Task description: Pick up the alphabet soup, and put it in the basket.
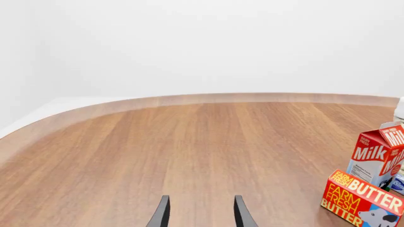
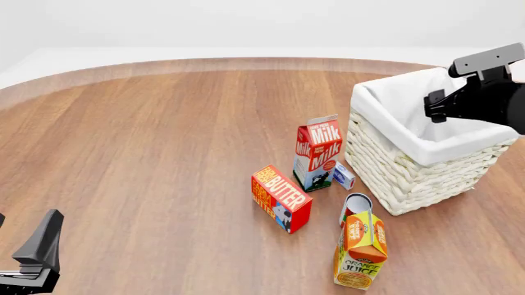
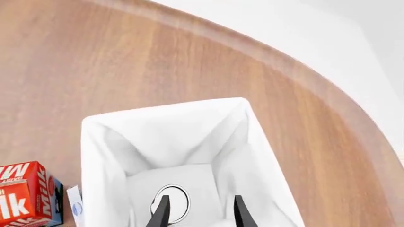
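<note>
The basket [image 2: 394,175], woven with a white cloth lining, stands at the right of the table. In the right wrist view I look straight down into the basket [image 3: 165,111]. The alphabet soup [image 3: 171,202] stands on its floor, and only its round silvery top shows. My right gripper [image 3: 200,202] hangs open just above the can, holding nothing. In the front view the can is hidden behind the basket wall and the right arm [image 2: 484,92] hovers over the rim. My left gripper [image 1: 201,201] is open and empty, low over bare wood at the near left corner.
A red milk carton [image 2: 318,150] and a small blue-and-white packet [image 2: 343,175] stand just left of the basket. A butter box [image 2: 281,198], a red-and-white can [image 2: 356,206] and an orange juice carton [image 2: 361,249] sit nearer the front. The table's curved far edge [image 2: 246,63] runs behind.
</note>
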